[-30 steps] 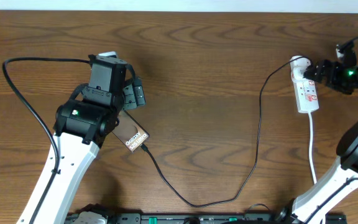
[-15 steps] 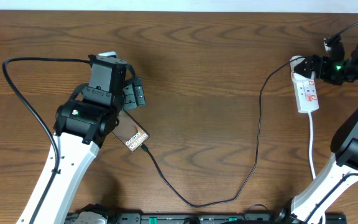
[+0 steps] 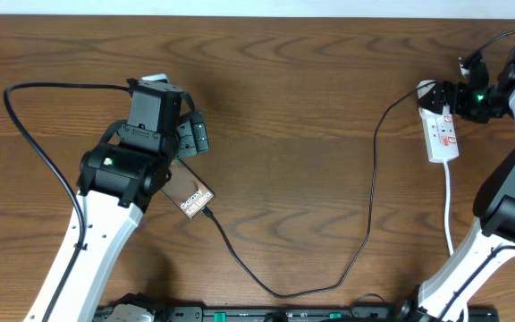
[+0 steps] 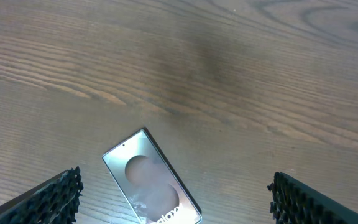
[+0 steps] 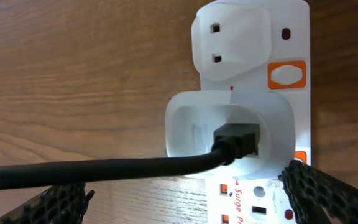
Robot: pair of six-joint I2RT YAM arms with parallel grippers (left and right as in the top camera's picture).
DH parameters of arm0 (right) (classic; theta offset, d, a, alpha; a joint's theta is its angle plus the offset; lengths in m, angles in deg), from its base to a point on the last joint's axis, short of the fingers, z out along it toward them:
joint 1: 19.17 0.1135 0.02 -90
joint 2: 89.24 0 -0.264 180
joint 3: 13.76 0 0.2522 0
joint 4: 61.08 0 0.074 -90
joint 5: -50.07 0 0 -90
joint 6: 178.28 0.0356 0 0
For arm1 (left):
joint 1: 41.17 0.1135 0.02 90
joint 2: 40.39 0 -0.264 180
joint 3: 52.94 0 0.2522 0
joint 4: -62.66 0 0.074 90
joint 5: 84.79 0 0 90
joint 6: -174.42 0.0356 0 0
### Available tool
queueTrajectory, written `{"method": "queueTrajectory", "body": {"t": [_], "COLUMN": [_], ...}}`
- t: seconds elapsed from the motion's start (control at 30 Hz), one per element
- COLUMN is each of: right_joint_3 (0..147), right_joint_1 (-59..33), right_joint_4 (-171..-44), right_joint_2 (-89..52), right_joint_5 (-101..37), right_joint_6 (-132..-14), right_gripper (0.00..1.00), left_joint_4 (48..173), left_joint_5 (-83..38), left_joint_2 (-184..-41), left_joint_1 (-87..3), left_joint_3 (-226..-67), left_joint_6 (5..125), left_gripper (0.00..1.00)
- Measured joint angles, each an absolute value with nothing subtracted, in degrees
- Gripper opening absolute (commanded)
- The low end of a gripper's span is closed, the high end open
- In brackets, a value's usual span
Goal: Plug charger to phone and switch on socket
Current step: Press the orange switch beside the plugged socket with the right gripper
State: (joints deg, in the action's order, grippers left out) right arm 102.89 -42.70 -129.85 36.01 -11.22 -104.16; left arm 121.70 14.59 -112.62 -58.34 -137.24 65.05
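The phone (image 3: 192, 193) lies at an angle on the wooden table, screen down, and also shows in the left wrist view (image 4: 151, 180). The charger's black cable (image 3: 370, 170) runs from the phone's lower end (image 3: 207, 213) in a loop to a white plug on the socket (image 3: 442, 132). In the right wrist view the cable (image 5: 123, 167) enters the white plug (image 5: 229, 134) on the socket (image 5: 253, 37). My left gripper (image 3: 188, 146) (image 4: 179, 208) is open above the phone's upper end. My right gripper (image 3: 451, 97) (image 5: 185, 202) is open, its fingers on either side of the socket's plug end.
An orange switch (image 5: 286, 74) sits beside the free outlet at the socket's end. The socket's white cord (image 3: 450, 210) runs toward the front edge. A black robot cable (image 3: 34, 134) loops at the left. A white wall edge lines the table's back.
My right gripper has moved left and a little toward the back, closer over the socket's plug end. The left arm, phone and cable have not moved.
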Motion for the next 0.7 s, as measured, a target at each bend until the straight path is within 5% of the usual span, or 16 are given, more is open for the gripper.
{"method": "queueTrajectory", "body": {"t": [0.7], "right_joint_3": [102.2], "right_joint_1": [-42.4], "right_joint_4": [-128.5], "right_joint_2": [36.6], "right_joint_5": [-12.9], "right_joint_6": [-103.2], "right_gripper": [0.99], "left_joint_4": [121.7], "left_joint_5": [14.6], "left_joint_2": [-112.6], "left_joint_1": [-58.3], "left_joint_3": [-137.2], "left_joint_6": [65.0], "left_gripper": [0.95]}}
